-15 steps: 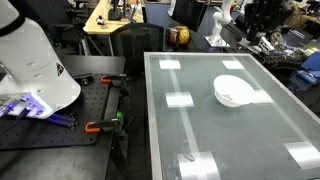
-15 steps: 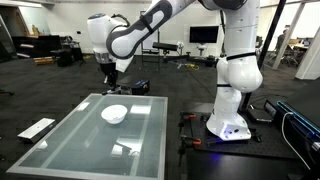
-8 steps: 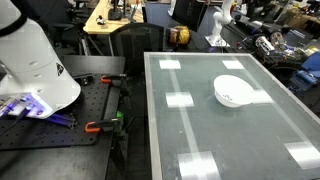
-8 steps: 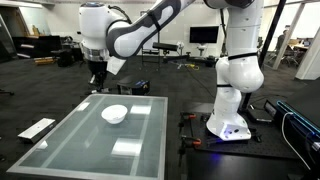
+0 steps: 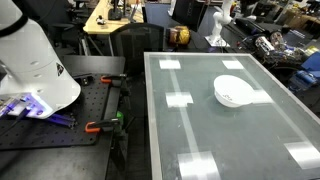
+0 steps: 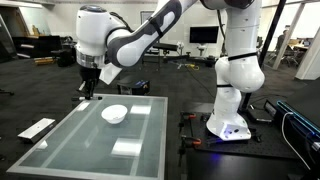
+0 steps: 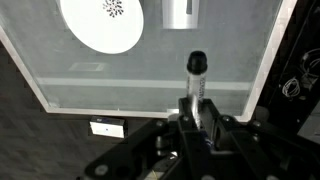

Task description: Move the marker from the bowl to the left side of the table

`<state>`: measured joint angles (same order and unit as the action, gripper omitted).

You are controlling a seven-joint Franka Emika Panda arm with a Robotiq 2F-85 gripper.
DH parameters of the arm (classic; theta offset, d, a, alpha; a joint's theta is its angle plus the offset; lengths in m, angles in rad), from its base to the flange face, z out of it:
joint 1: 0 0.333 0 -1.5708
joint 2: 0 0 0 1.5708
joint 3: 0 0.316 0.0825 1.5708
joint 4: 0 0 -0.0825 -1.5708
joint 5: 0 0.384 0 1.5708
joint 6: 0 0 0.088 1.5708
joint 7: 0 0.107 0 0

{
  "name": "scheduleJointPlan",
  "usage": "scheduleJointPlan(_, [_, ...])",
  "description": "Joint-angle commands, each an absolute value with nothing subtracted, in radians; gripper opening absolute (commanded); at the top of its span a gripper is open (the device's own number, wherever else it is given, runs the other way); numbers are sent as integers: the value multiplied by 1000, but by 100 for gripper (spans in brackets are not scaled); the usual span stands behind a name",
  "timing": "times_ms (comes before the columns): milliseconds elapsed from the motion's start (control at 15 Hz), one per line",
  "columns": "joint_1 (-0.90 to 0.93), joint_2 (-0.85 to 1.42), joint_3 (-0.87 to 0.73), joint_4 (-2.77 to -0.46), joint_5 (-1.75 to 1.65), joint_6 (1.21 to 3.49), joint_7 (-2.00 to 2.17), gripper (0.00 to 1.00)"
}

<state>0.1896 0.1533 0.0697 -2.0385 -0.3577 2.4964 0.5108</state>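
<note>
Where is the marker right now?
In the wrist view the marker sits clamped in the gripper, above the table near its rim, clear of the bowl.

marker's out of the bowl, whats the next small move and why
Probably lower the gripper straight down toward the table. The wrist view shows it shut on the marker, clear of the bowl, over glass near the table's edge, and in an exterior view the gripper hangs well above the top. Getting low before release should keep the marker from rolling off.
</note>
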Motion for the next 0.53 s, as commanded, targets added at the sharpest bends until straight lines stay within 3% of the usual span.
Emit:
scheduleJointPlan(0, [221, 179, 60, -2055, -416, 2569, 616, 4])
scheduleJointPlan(400, [258, 252, 63, -2066, -411, 2620, 646, 4])
scheduleJointPlan(467, [257, 238, 56, -2056, -405, 2590, 632, 18])
